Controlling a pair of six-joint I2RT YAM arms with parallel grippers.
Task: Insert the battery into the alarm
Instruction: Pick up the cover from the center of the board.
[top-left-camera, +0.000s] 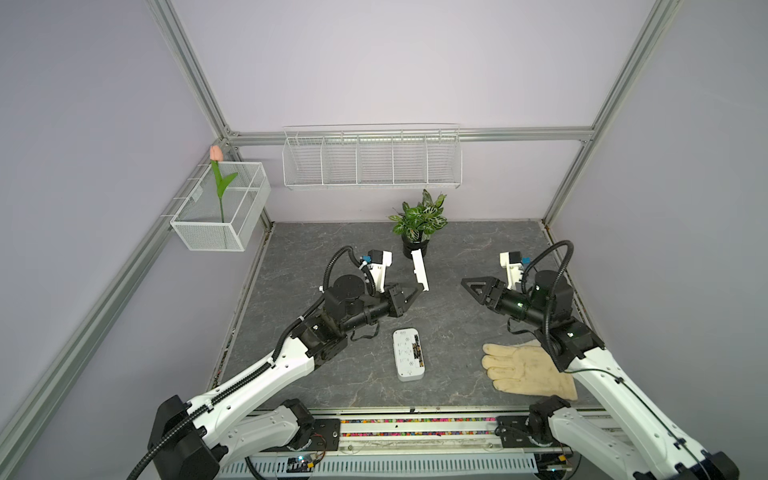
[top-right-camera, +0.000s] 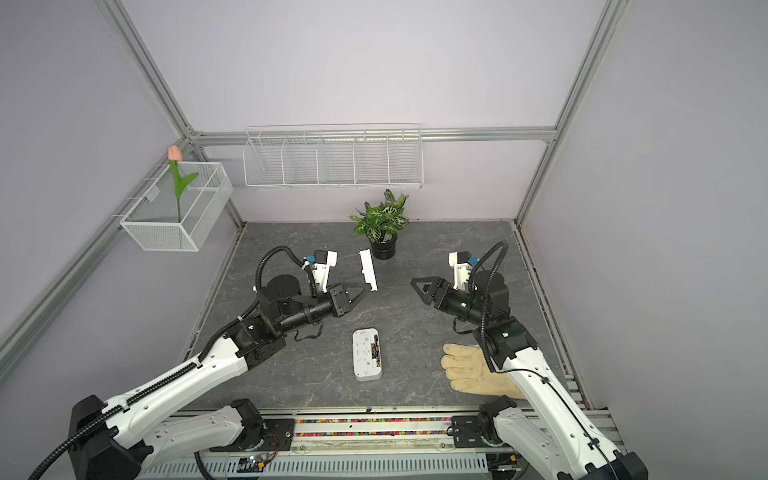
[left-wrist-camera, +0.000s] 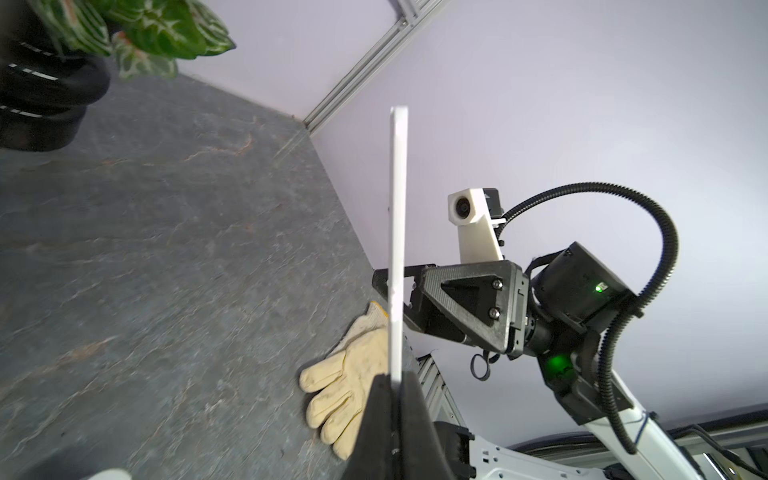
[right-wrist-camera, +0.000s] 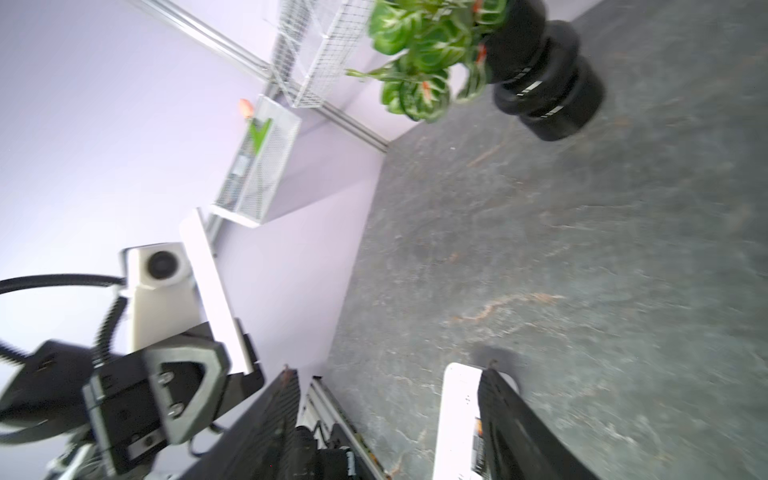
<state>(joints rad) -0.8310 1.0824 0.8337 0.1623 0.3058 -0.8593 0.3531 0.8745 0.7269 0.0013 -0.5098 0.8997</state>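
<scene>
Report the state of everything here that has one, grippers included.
alarm: lying face down, battery bay uncovered
strip: off the alarm, held up in the air by one end
left gripper: shut on the strip
right gripper: open, empty, in the air
glove: lying flat, untouched
plant: upright

Near edge, white-shelled, black-jointed left arm (top-left-camera: 266, 370) reaches forward, forearm roughly level. Its black parallel-jaw left gripper (top-left-camera: 419, 291) points inward, jaws clamped tight on one end of a thin flat white plastic strip (top-left-camera: 419, 266), held aloft. Matching right arm (top-left-camera: 611, 382) mirrors it. Black right gripper (top-left-camera: 466, 283) faces the left one, well apart, jaws spread wide.
</scene>
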